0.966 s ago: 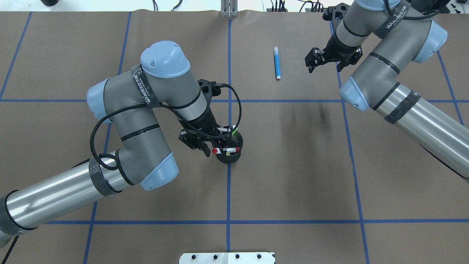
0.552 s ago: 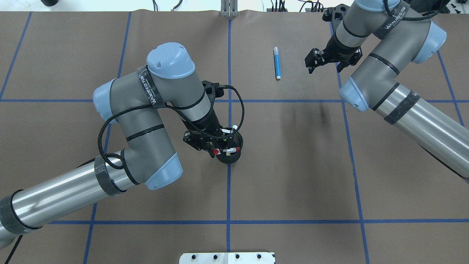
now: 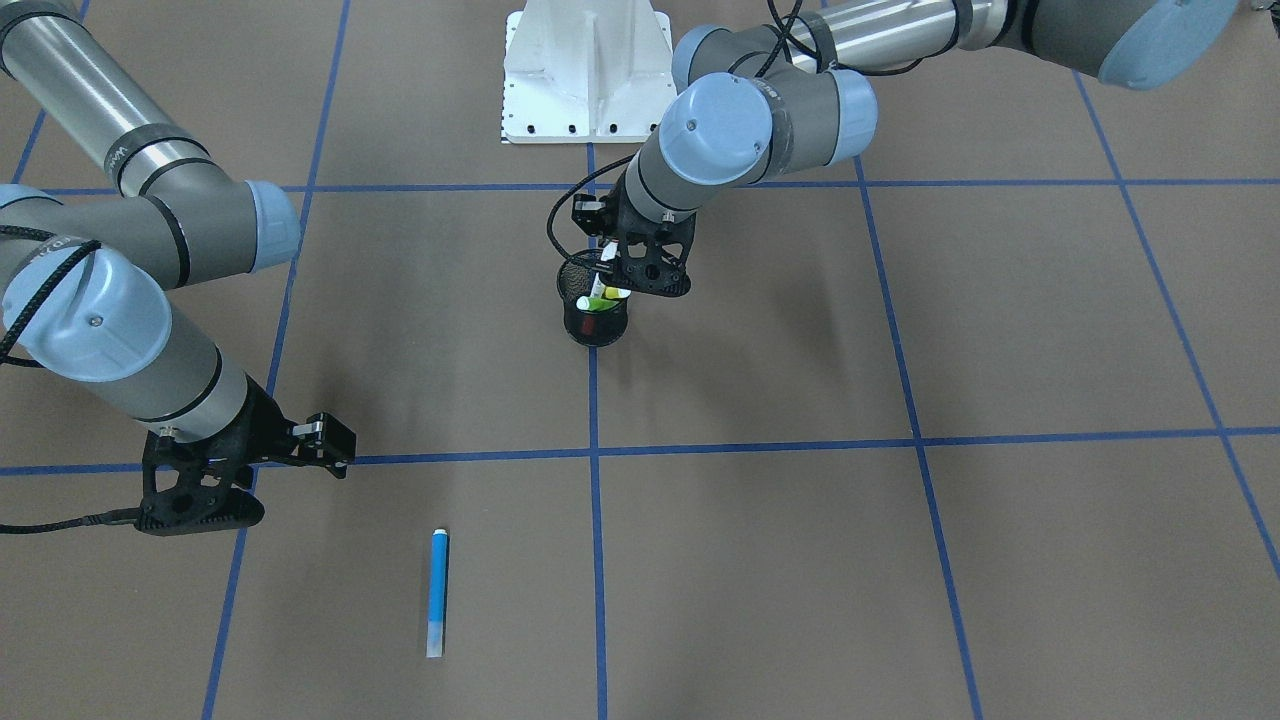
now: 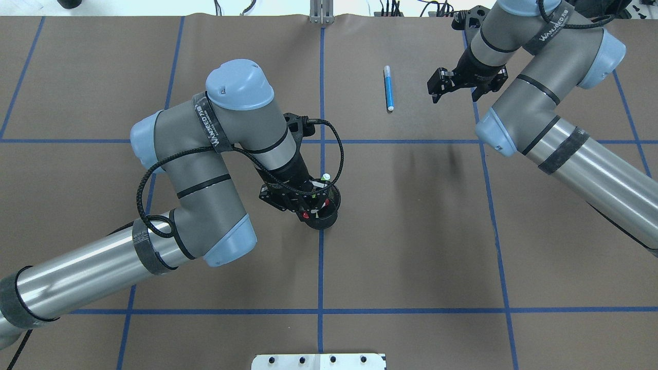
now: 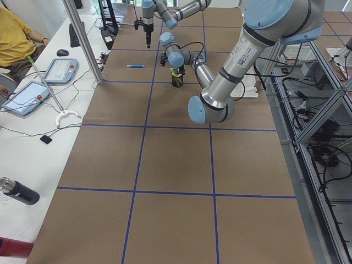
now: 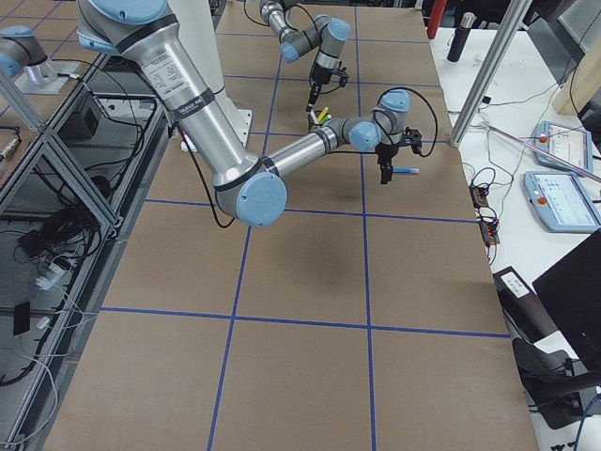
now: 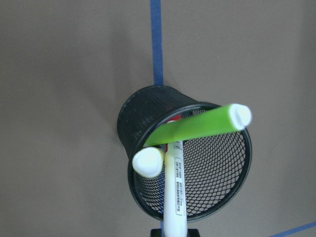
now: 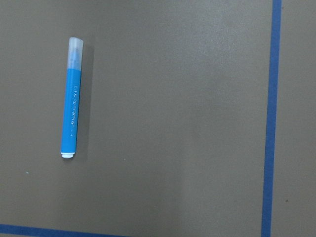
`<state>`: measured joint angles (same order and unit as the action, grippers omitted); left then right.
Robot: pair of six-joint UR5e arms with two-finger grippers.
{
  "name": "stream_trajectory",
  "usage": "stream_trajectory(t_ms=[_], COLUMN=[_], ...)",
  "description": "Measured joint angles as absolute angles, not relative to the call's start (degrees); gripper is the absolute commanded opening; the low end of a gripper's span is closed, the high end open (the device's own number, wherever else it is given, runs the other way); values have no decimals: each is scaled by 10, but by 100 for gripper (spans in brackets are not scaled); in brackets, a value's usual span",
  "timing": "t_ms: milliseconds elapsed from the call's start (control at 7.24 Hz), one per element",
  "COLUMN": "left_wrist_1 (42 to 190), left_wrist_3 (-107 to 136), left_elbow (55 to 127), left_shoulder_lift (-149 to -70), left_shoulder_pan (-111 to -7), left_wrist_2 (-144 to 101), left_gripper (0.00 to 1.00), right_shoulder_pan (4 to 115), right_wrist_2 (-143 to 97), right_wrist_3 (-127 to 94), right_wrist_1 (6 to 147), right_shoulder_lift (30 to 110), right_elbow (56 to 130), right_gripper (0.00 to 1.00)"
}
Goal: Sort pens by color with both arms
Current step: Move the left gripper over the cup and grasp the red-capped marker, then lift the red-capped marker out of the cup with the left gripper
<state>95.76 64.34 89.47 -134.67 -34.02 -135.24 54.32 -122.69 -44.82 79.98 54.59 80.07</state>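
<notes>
My left gripper (image 4: 308,208) sits over the black mesh cup (image 4: 324,220), shut on the white-barrelled, red-capped pen (image 7: 175,197). That pen slants down into the cup (image 7: 143,113). A lime green highlighter (image 7: 197,126) leans across the rim. Beside it is a white round pen end (image 7: 148,162) with a yellowish barrel. The blue pen with a clear cap (image 4: 389,88) lies flat on the far table, also in the right wrist view (image 8: 70,98). My right gripper (image 4: 457,91) hangs open and empty to the right of it.
The white pedestal base (image 3: 585,70) stands at the robot's edge of the table. Blue tape lines (image 4: 321,267) divide the brown mat into squares. A person and tablets (image 5: 58,69) are on the bench beyond the table's far edge.
My left arm moved slightly right over the cup. The white pen went from lying level across the rim to tilting down into the cup. The right arm barely moved.
</notes>
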Motion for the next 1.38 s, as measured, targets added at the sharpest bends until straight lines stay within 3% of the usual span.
stream_trajectory(t_ms=[414, 1380], left_wrist_1=[957, 956], left_wrist_3=[645, 655], left_elbow=[923, 1009], left_shoulder_lift=[-1347, -1346], left_shoulder_pan=[-342, -403], left_wrist_2=[-1356, -1403], left_gripper=[7, 7], right_shoulder_pan=[543, 543], right_wrist_2=[-1227, -1227], right_wrist_3=[-448, -448], right_wrist_1=[800, 799], right_shoulder_lift=[546, 545], right_elbow=[801, 801], right_gripper=[99, 99])
